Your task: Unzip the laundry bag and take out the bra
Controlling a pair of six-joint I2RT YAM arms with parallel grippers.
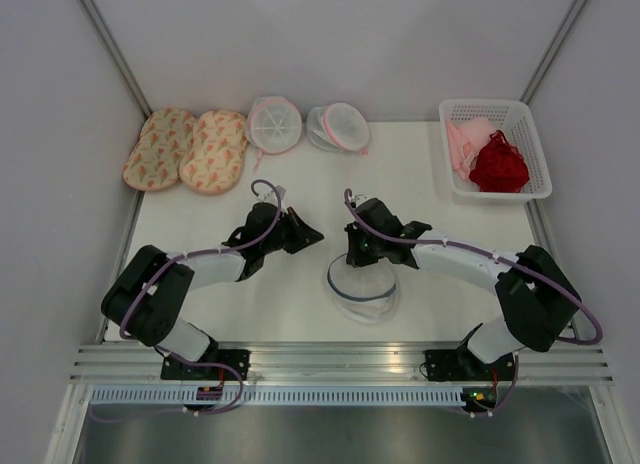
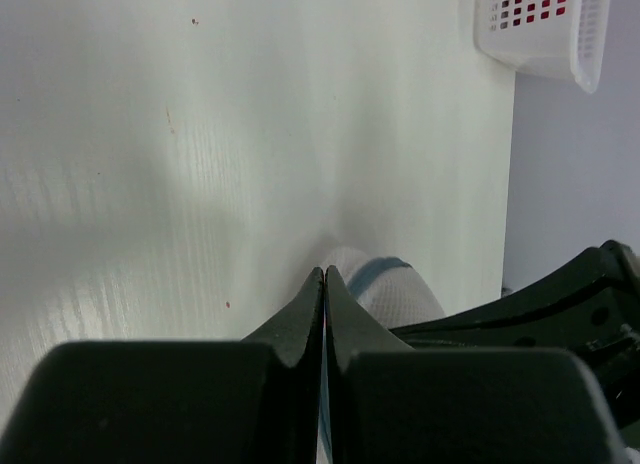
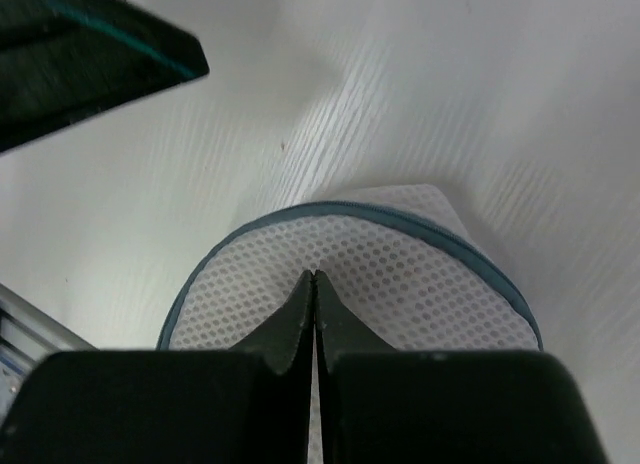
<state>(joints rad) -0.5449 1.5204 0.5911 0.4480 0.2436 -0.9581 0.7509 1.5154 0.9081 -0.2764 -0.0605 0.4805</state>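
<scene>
Round domed white mesh laundry bag (image 1: 362, 292) w/ dark grey zipper rim lies on the white surface (image 1: 420, 184), near-centre, just in front of the two arms and a bit to the right of the middle. Zipper rim runs round the dome's edge; what's inside can't be made out thru the mesh.

Right fingers (image 1: 366, 265) sit directly over the bag's far side. In the right wrist view they're pressed together, no gap, tips down at the mesh near the top of the dome; can't tell if any mesh is caught betw. them.

Left fingers (image 1: 308, 234) are just beside the bag, to its left and farther back, also pressed together w/ nothing seen betw. them. From the left wrist view the tips point over bare surface, w/ the bag's edge just beyond them.

At the back of the surface: two floral padded pouches (image 1: 185, 151) side by side at left, then two white mesh pouches w/ pink trim (image 1: 305, 125). Back right: white plastic basket (image 1: 532, 149) holding a pale pink cloth (image 1: 465, 144) and a dark red lacy garment (image 1: 498, 166).
</scene>
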